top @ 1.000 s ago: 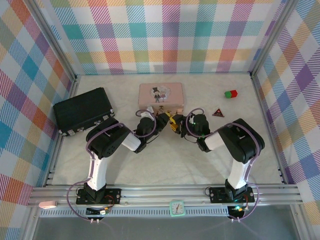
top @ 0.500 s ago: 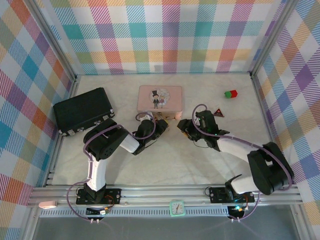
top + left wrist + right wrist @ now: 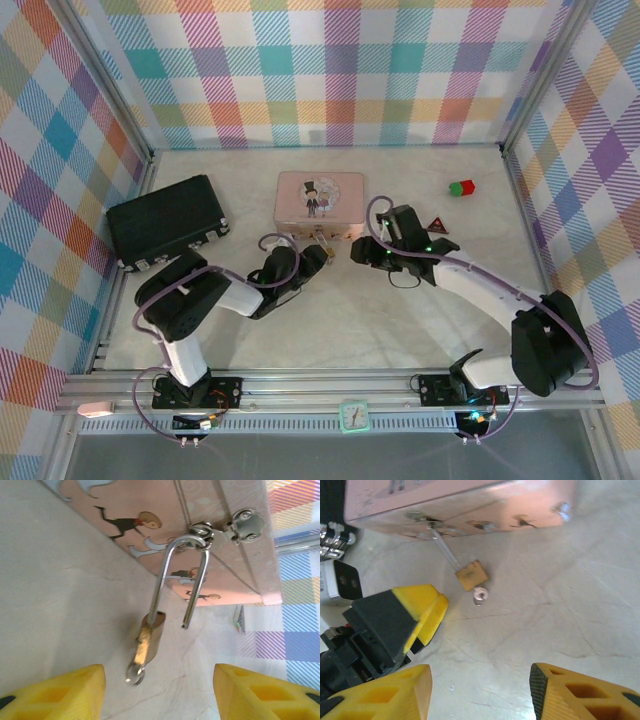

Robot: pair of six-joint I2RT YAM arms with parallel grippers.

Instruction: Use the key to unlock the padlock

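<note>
Padlock (image 3: 150,639), a small brass block whose smooth silver U-shackle has one leg free, lies hooked on the pink tin's (image 3: 225,555) edge hasp, grey key (image 3: 135,672) at its base. Left claw (image 3: 160,692) and right claw (image 3: 480,692) both gape empty over bare marbled worktop (image 3: 60,605).

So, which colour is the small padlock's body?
The small metal padlock body is brass-coloured; the left wrist view shows it best.

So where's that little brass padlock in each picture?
Top external: the small brass padlock at the middle of the pink rectangular tin's near edge.
Left wrist: padlock at centre, shackle hooked through the tin's clasp.
Right wrist: padlock upper middle, just below the tin.
Shared landmark: the tin.
</note>
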